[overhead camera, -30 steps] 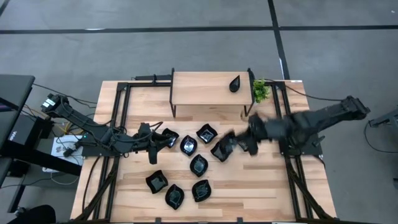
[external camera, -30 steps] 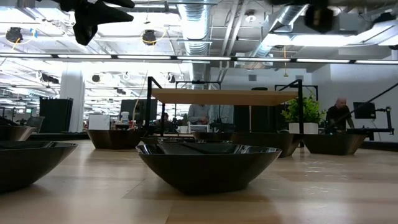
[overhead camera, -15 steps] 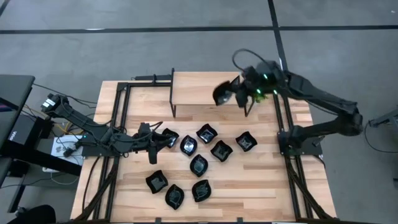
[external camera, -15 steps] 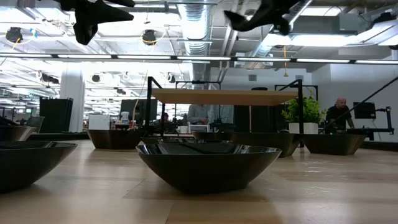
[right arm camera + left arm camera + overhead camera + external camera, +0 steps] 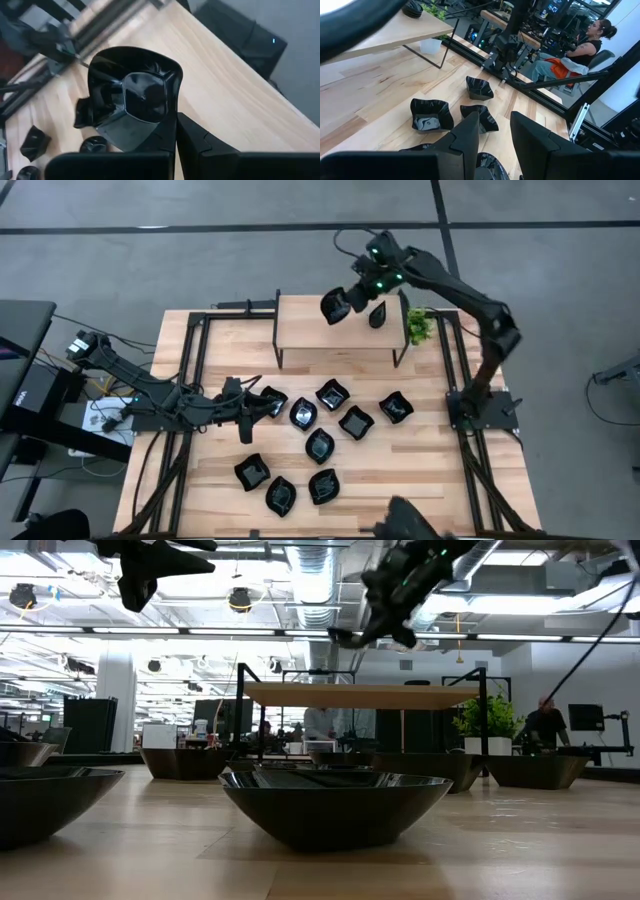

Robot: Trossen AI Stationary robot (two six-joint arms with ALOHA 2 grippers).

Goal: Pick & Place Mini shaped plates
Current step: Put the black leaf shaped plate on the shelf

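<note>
Right gripper [image 5: 345, 302] sits in the upper middle of the high view, over the raised wooden shelf [image 5: 310, 330] at the back of the table [image 5: 420, 470]. I read its fingers as pinched fully together on the rim of one wavy-edged square plate [image 5: 335, 307]; the right wrist view shows that plate [image 5: 132, 102] clamped at its edge, tilted, with the shelf's wood beneath it. I cannot tell from the pictures whether the plate touches the shelf. In the low view the same gripper [image 5: 385, 610] hangs at the upper middle, above the shelf top [image 5: 360, 695].

One teardrop plate [image 5: 378, 314] lies on the shelf just right of the held one, near the small green plant [image 5: 418, 326] at the shelf's right end.

Left gripper [image 5: 250, 408] is at the left centre of the high view, high over the table beside the cluster of plates. In the left wrist view its fingers [image 5: 470, 135] stand partly apart with bare gap between them; I see nothing held.

Remaining mini shaped plates [image 5: 320, 445] are spread over the centre and lower centre of the table, nine by my count, all apart from the right gripper. A person [image 5: 580, 42] sits beyond the table at the upper right of the left wrist view
</note>
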